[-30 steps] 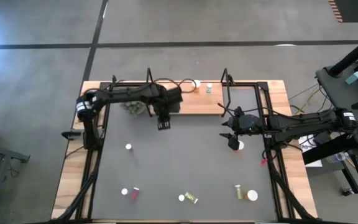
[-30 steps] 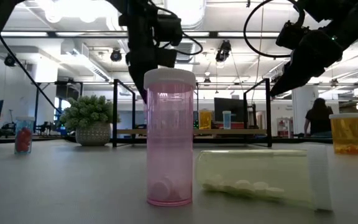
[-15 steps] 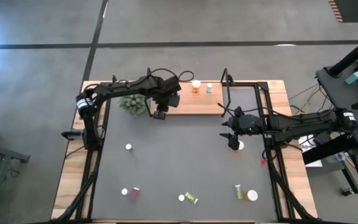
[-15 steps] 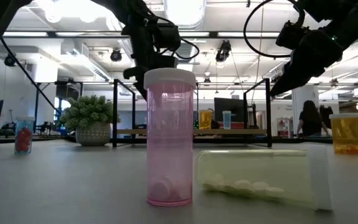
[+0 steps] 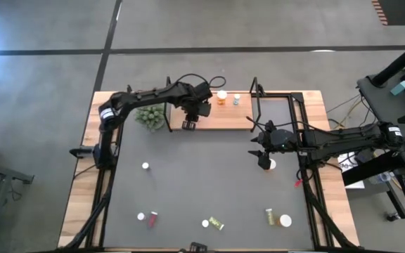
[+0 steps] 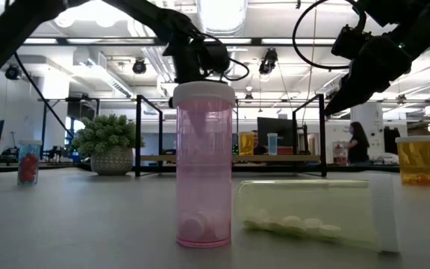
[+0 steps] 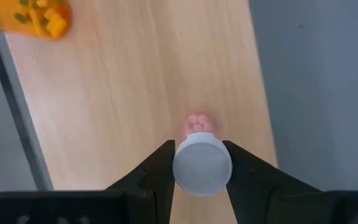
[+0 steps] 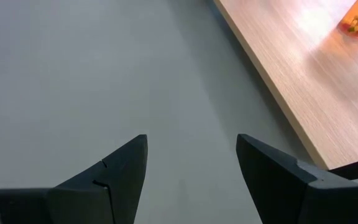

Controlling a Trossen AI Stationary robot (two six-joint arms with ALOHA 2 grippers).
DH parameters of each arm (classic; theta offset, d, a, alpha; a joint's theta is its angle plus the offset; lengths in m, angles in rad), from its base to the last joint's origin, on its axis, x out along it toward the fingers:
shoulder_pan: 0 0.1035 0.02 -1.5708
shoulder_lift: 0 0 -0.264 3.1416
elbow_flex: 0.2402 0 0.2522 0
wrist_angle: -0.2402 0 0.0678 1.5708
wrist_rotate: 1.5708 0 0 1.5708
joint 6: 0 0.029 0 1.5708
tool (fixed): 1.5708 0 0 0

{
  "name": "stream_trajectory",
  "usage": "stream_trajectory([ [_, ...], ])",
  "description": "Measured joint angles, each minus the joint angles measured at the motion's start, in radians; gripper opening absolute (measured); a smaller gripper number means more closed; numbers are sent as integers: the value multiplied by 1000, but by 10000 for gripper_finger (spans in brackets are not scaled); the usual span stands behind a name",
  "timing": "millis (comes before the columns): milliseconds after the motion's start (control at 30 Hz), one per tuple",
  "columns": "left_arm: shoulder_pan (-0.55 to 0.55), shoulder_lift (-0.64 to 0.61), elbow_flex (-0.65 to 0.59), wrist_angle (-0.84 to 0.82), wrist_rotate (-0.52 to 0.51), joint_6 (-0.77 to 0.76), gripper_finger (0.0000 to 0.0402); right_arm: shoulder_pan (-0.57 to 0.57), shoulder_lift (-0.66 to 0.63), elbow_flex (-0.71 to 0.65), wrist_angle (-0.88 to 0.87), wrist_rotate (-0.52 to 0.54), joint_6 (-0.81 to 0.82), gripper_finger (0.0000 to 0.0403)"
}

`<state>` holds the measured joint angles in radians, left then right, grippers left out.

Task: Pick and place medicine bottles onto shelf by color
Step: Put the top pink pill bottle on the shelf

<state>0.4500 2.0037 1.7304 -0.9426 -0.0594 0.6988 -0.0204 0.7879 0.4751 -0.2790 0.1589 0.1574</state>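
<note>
Left gripper (image 7: 202, 163) sits over the wooden shelf (image 5: 223, 117) at the far edge of the table, fingers (image 7: 156, 169) clamped on a pink bottle (image 7: 202, 163) with a white cap, pink pills visible under the cap. The bottle hangs above the shelf board near its front edge; contact with the board can't be confirmed. An orange bottle (image 5: 221, 97) and a small pale bottle (image 5: 236, 100) stand on the shelf toward its back edge, just beside each other, right of the left gripper. The green plant (image 5: 150, 116) sits at the shelf's left end.

Right gripper (image 5: 264, 160) hovers over the grey mat (image 5: 202, 176) near its right edge, fingers (image 8: 118, 175) spread with nothing between them. A white-capped bottle (image 5: 271, 164) stands on the mat just beside it.

Other bottles on the mat:
- one white cap (image 5: 145, 166) alone on the left side
- red bottle (image 5: 153, 218) plus a white cap (image 5: 140, 217) near the front left corner
- yellow-green bottle (image 5: 216, 224) lying at front centre
- another yellow-green one (image 5: 269, 216) lying beside a wider white cap (image 5: 285, 221) at the front right.

Low view: a tall pink bottle (image 6: 203, 164) upright, with a yellow-green bottle (image 6: 316, 213) lying just beside it.
</note>
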Motion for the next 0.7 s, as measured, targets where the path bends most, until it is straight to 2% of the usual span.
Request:
stream_trajectory([
  [300, 23, 106, 161, -69, -1, 27, 105, 0, 0, 0, 5, 0, 0, 238],
  [700, 68, 134, 212, -70, -3, 41, 105, 0, 0, 0, 6, 0, 0, 238],
])
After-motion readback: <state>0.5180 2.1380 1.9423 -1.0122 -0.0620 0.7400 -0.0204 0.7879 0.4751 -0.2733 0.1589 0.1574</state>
